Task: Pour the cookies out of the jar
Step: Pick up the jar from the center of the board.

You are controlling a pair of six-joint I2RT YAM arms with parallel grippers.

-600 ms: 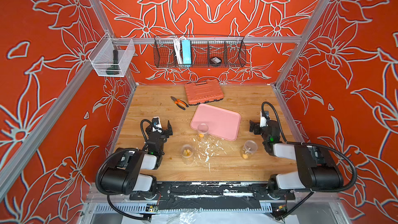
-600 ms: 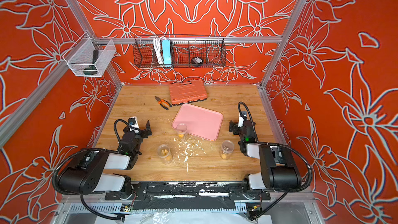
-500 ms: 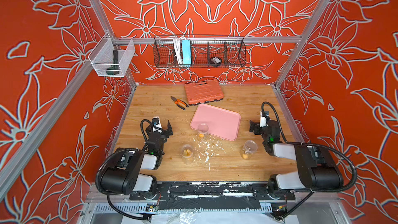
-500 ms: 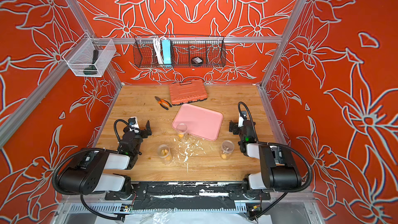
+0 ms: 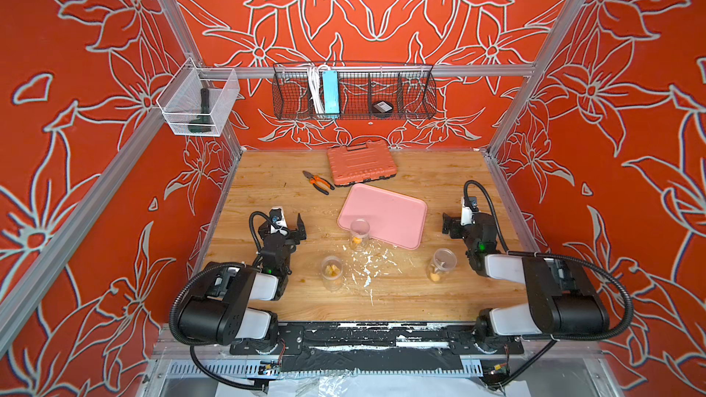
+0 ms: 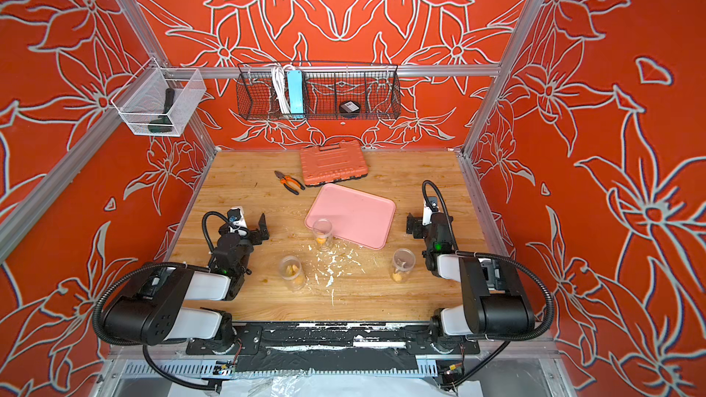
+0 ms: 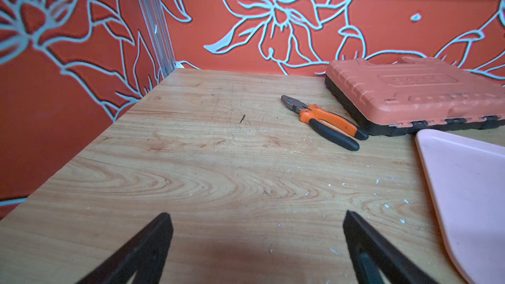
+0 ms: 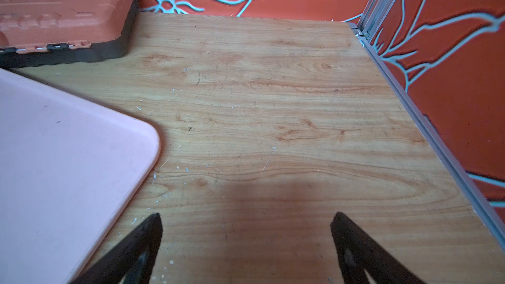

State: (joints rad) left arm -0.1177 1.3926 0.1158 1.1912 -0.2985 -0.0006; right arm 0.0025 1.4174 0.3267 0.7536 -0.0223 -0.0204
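Three clear open jars stand upright on the wooden table in both top views: one at the pink tray's near corner (image 5: pixel 359 231), one nearer the front (image 5: pixel 331 273) and one to the right (image 5: pixel 441 263). Each holds a few orange-yellow cookies (image 5: pixel 357 240) at its bottom. My left gripper (image 5: pixel 289 223) hovers low at the table's left, open and empty, apart from the jars. My right gripper (image 5: pixel 460 223) sits low at the right, open and empty, just behind the right jar. Both wrist views show only bare wood between the left gripper's (image 7: pixel 257 215) and the right gripper's (image 8: pixel 247 216) spread fingers; no jar appears there.
A pink tray (image 5: pixel 393 211) lies mid-table with nothing on it. Behind it lie an orange tool case (image 5: pixel 361 164) and orange-handled pliers (image 5: pixel 319 183). White crumbs (image 5: pixel 366 266) are scattered between the jars. A wire basket (image 5: pixel 353 91) and a mesh bin (image 5: pixel 196 106) hang on the walls.
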